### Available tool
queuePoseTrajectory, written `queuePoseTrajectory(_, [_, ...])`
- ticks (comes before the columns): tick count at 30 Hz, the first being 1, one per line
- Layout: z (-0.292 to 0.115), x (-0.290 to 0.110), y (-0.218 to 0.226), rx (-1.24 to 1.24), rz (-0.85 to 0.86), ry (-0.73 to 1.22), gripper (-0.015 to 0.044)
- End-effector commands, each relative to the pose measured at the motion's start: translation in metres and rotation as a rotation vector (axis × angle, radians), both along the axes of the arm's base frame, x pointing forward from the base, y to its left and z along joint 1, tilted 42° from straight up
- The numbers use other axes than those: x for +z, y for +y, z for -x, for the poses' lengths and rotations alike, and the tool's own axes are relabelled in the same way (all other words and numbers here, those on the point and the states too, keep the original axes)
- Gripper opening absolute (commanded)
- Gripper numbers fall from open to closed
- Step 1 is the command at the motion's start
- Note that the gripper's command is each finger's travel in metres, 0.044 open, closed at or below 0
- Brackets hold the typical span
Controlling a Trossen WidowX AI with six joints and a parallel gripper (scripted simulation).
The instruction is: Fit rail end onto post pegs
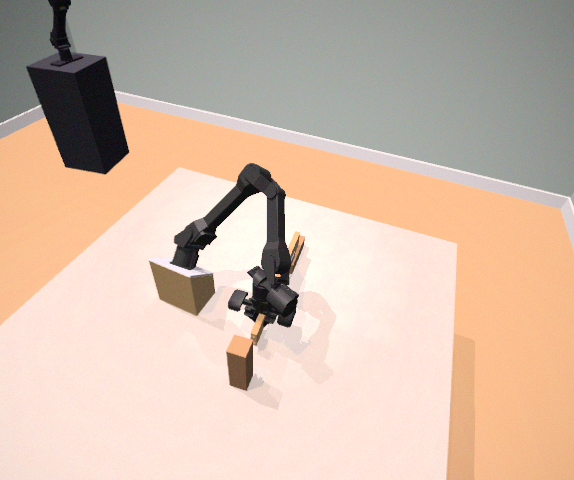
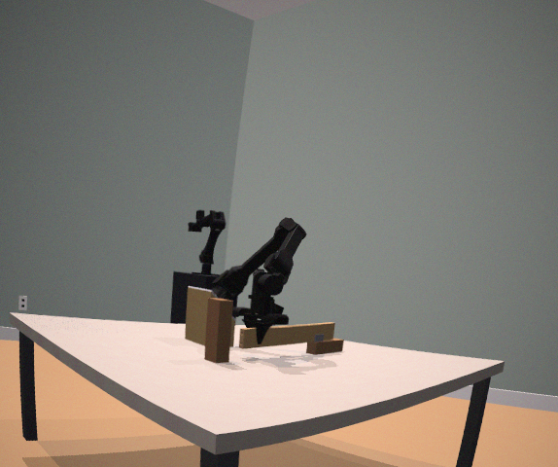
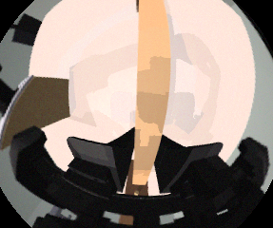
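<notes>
Gripper (image 2: 262,329) clenched on rail (image 2: 289,334), near end lifted beside post (image 2: 218,329). Misaligned holes could jam on pegs, or pull the far end off its bracket.

Obstacles around post (image 2: 218,329): rail (image 2: 289,334) end close alongside, possibly touching; tan base block (image 2: 196,313) just behind; open table (image 2: 119,346) elsewhere.

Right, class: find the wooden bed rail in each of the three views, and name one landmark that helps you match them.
Top: rail at centre, mostly hidden under the arm, near end by the post.
Exterior: rail right of the post, nearly level.
Wrist: rail runs vertically up the middle.
Shared landmark: the end effector shut on the rail.
</notes>
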State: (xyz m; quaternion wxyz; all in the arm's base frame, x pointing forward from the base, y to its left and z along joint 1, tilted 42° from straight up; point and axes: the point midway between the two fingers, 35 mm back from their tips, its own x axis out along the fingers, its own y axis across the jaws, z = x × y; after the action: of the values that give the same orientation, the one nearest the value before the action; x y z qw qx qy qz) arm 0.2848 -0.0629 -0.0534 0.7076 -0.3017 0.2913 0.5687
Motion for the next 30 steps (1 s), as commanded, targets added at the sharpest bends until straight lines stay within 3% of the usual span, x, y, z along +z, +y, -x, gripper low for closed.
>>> queuePoseTrajectory(1, [-0.0012, 0.0038, -0.0037, -0.007, -0.003, -0.009, 0.0])
queuePoseTrajectory(30, [0.0002, 0.0065, -0.006, -0.007, -0.003, -0.009, 0.0])
